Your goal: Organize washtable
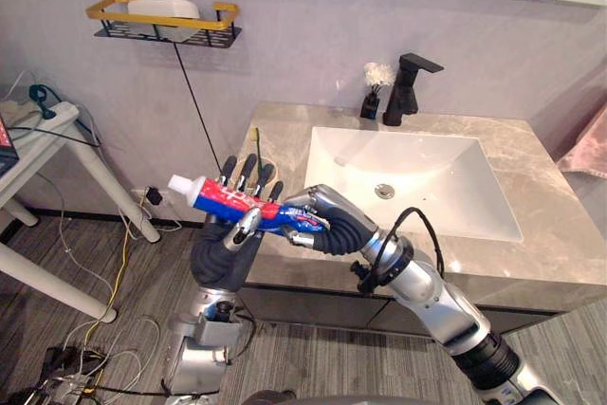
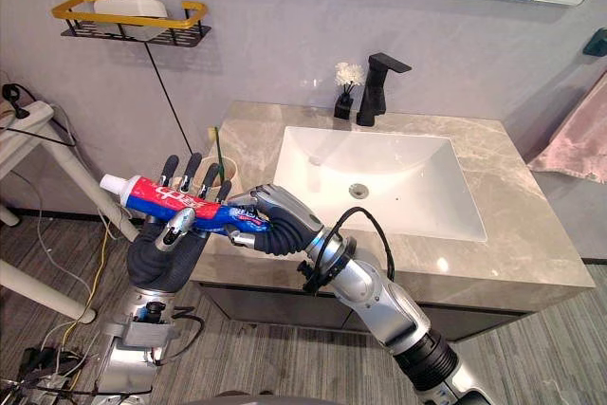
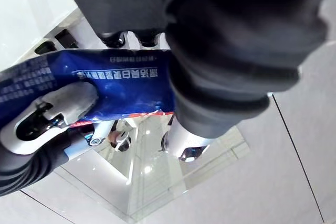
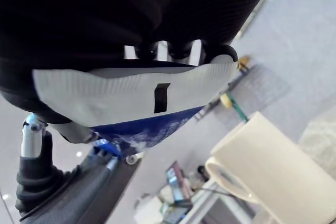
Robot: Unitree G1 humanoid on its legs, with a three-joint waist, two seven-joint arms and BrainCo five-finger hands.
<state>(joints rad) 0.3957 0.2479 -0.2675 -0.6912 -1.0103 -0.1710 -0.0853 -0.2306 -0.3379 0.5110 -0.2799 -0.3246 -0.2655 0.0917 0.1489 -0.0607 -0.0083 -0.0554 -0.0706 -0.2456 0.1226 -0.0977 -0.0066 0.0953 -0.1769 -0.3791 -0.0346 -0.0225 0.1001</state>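
A red, white and blue toothpaste tube point(image 1: 223, 198) is held level in the air off the washtable's left front corner. My left hand point(image 1: 223, 253) stands upright behind it, fingers pointing up and thumb point(image 3: 47, 119) pressed across the tube's front. My right hand point(image 1: 332, 220) is curled round the tube's flat crimped end point(image 4: 136, 95). The white cap points away to the left. A cream cup point(image 2: 230, 177) with a green toothbrush point(image 2: 217, 149) stands on the counter corner just behind my left fingers.
A white sink point(image 1: 455, 168) is set in the marble counter point(image 1: 560, 234), with a black faucet point(image 1: 403, 87) and a small black vase point(image 1: 373, 97) behind it. A yellow-rimmed wall shelf point(image 1: 161, 21) holds soap. A white side table point(image 1: 47, 130) stands at left.
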